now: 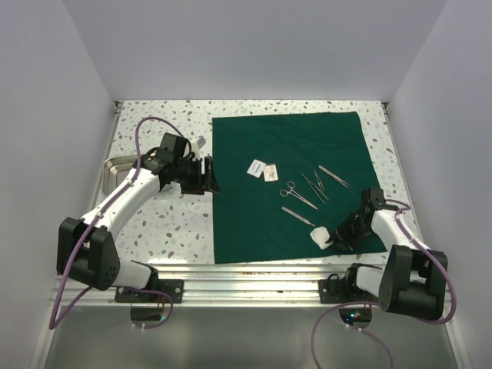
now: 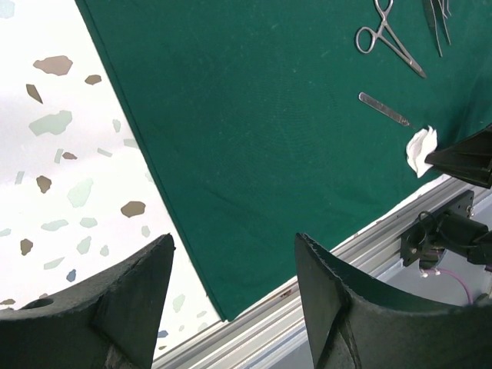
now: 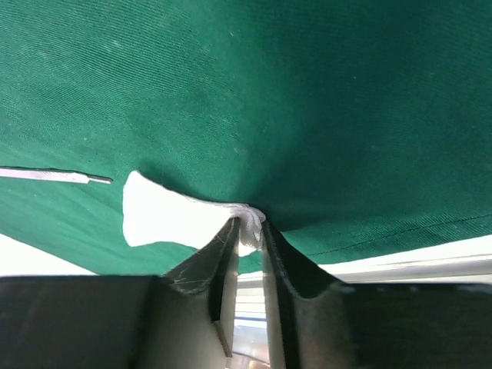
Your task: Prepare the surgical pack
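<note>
The dark green drape (image 1: 296, 181) lies flat on the table, also in the left wrist view (image 2: 261, 115) and right wrist view (image 3: 254, 92). On it lie scissors (image 1: 297, 194), forceps (image 1: 315, 187), a scalpel handle (image 1: 297, 215) and two small packets (image 1: 262, 170). My right gripper (image 1: 336, 237) is shut on a white gauze (image 3: 173, 215) near the drape's front right, pinching one end between its fingertips (image 3: 231, 234). The gauze also shows in the top view (image 1: 318, 234). My left gripper (image 1: 207, 175) is open and empty at the drape's left edge, its fingers (image 2: 138, 300) about halfway along that edge.
A shallow steel tray (image 1: 123, 165) sits at the left, partly under my left arm. A small white item (image 1: 198, 143) lies on the speckled table (image 1: 169, 223) behind the left gripper. An aluminium rail (image 1: 254, 277) runs along the near edge.
</note>
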Motion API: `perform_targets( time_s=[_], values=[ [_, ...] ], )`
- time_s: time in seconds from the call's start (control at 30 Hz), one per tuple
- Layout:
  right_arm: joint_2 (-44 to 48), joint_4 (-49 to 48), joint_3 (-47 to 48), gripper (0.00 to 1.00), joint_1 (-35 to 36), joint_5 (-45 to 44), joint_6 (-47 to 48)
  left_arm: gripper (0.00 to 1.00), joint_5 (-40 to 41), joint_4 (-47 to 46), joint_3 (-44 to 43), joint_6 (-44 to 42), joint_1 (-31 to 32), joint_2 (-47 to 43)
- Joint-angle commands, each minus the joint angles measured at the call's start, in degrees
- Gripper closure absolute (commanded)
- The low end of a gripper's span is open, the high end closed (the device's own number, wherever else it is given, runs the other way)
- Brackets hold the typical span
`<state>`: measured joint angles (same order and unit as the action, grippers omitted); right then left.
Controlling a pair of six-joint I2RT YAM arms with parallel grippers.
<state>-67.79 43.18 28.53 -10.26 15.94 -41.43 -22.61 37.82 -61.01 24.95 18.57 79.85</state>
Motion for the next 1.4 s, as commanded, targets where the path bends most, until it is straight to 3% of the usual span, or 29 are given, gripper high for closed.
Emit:
perform_targets(
  time_s=[0.0, 0.3, 1.13, 1.37],
  values=[
    [-0.76, -2.66, 2.05, 0.81, 0.33, -0.92, -0.32, 0.32, -1.29, -2.05, -0.16, 0.63, 0.59, 0.74],
    [-2.0, -2.92, 3.98, 1.0, 0.51, 0.05, -0.05, 0.32, -1.3, -2.23, -0.77, 1.5, 1.47, 0.74],
    [1.87, 6.21, 12.95, 1.0, 2.79, 3.13, -3.57, 0.3, -8.5, -6.53, 0.11, 5.99, 1.82, 1.27],
    [3.72, 6.66, 15.06, 1.0, 2.97, 5.32, -5.85, 0.24, -7.8, -5.66, -2.79, 8.88, 1.74, 2.93]
  ],
)
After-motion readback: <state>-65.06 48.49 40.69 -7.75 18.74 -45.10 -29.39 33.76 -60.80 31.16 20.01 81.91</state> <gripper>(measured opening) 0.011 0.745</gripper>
